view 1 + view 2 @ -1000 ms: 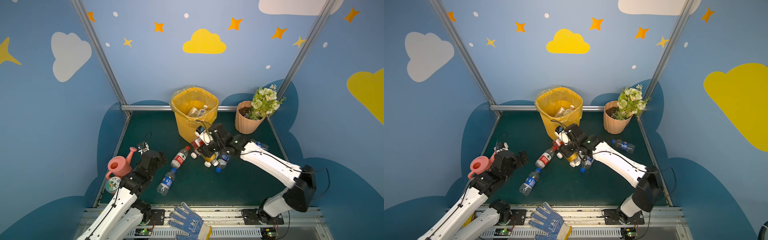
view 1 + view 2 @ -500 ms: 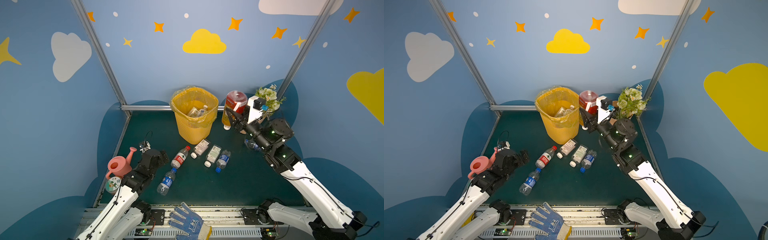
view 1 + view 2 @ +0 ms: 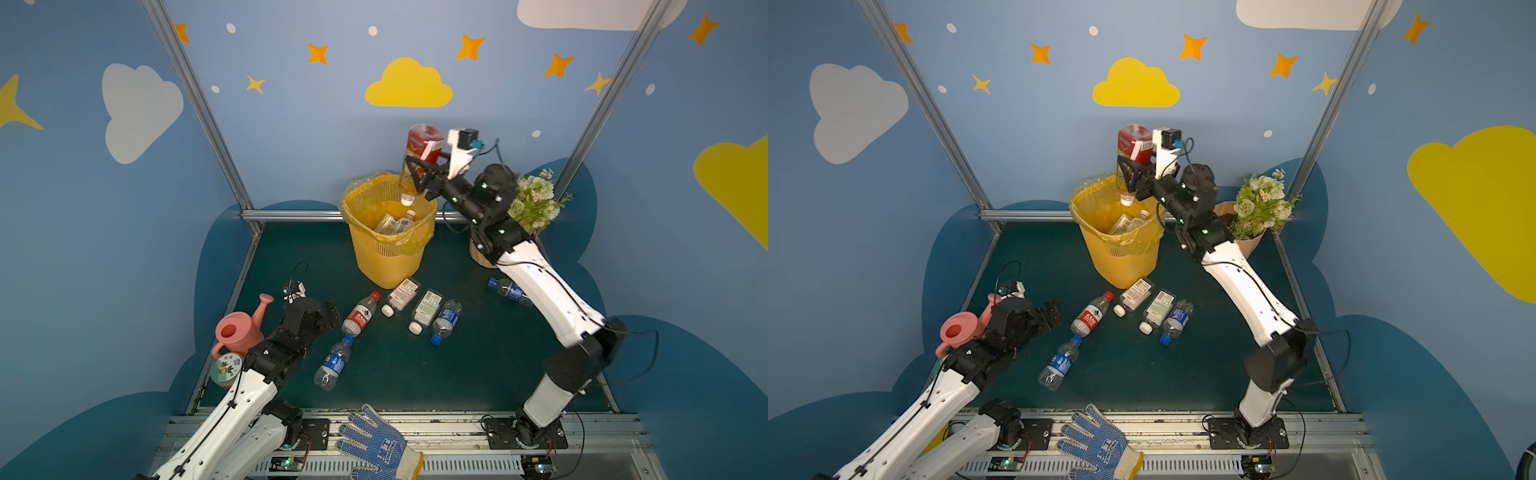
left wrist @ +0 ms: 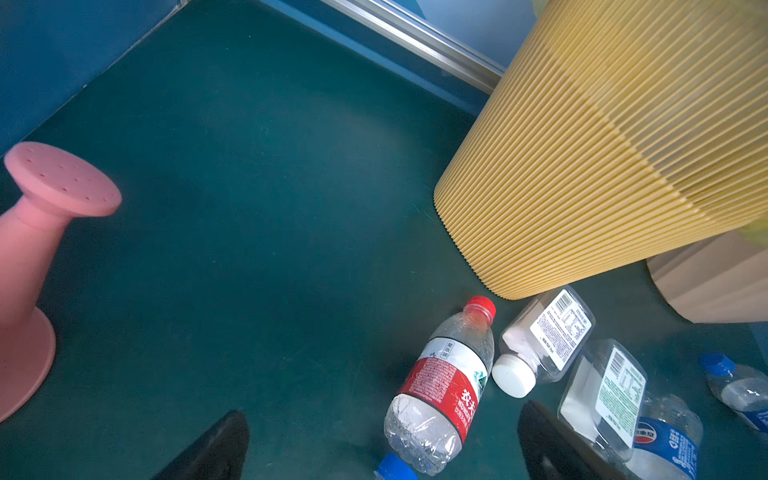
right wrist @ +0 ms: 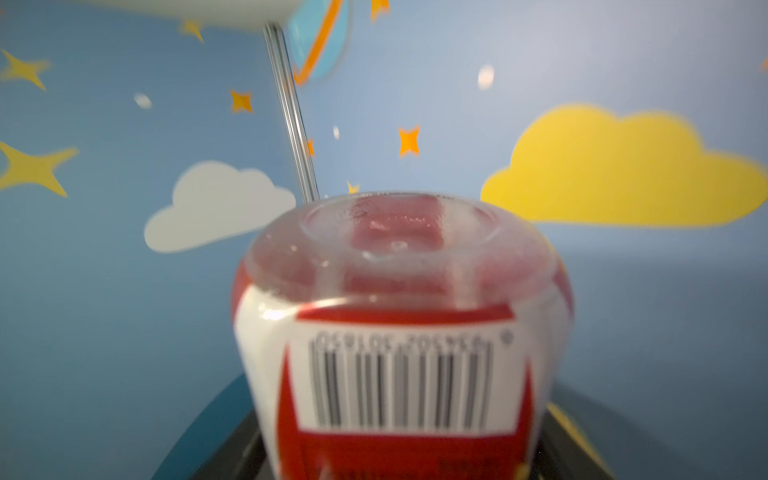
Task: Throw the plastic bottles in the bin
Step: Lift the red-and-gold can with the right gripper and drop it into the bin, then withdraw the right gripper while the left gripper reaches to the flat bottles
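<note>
The right hand [image 3: 417, 179] has an upside-down red-labelled bottle [image 3: 420, 148] between its jaws, cap just above the bin [image 3: 386, 257]; whether they clamp it I cannot tell. The left hand [image 3: 327, 312], wide open and empty, sits beside a red-capped bottle [image 3: 360, 314].

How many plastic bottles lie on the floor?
6: red-label bottle and blue-label bottle by the left gripper; two white-label bottles and another blue bottle in front of the bin; sixth bottle beside the right arm. Others may hide.
</note>
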You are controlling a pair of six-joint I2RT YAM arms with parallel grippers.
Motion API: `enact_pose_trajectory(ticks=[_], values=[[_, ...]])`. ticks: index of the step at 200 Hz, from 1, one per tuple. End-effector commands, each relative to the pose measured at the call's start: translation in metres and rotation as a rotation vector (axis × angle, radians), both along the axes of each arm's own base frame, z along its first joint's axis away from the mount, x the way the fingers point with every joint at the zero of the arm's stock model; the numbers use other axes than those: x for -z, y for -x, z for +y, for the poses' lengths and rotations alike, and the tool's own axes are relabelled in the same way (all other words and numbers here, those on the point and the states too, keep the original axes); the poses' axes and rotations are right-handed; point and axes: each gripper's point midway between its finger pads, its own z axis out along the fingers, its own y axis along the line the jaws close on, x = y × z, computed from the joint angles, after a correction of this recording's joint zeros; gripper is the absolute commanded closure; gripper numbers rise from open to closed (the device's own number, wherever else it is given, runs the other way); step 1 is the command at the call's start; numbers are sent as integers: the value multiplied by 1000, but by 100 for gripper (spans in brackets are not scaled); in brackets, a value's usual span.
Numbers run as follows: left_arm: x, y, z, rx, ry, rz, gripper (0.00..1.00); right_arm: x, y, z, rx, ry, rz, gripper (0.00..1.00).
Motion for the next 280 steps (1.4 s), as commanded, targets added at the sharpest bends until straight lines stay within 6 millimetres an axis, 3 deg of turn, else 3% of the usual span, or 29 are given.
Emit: enact_pose_trajectory(ticks=[1, 26, 48, 69, 83, 113, 150, 185, 229, 252, 280], values=[[-13, -1, -2, 30, -18, -18, 0, 34, -17, 4, -34, 75, 183, 21], [-17, 0, 1, 29, -41, -25, 0, -26, 5, -20, 7, 62, 42, 10], [-21, -2, -2, 37, -31, -42, 0, -62, 33, -46, 51, 66, -32, 8], [-22, -6, -7, 47, -24, -46, 0, -70, 56, -69, 99, 75, -73, 8], [-25, -8, -12, 67, -26, -55, 0, -65, 65, -84, 140, 72, -87, 8], [-38, -13, -28, 116, -80, -92, 0, -18, 63, -118, 252, 105, 3, 8], [-50, -16, -64, 231, -136, -155, 0, 72, 55, -169, 389, 89, 202, 8], [-39, -21, -98, 350, -200, -93, 0, 166, 63, -208, 480, 85, 445, 8], [-23, -24, -155, 516, -244, -45, 0, 266, 88, -248, 588, 35, 709, 8], [-13, -25, -187, 597, -288, -8, 0, 304, 102, -256, 605, -2, 809, 8], [2, -26, -227, 698, -290, 41, 0, 325, 115, -261, 618, -24, 862, 8]])
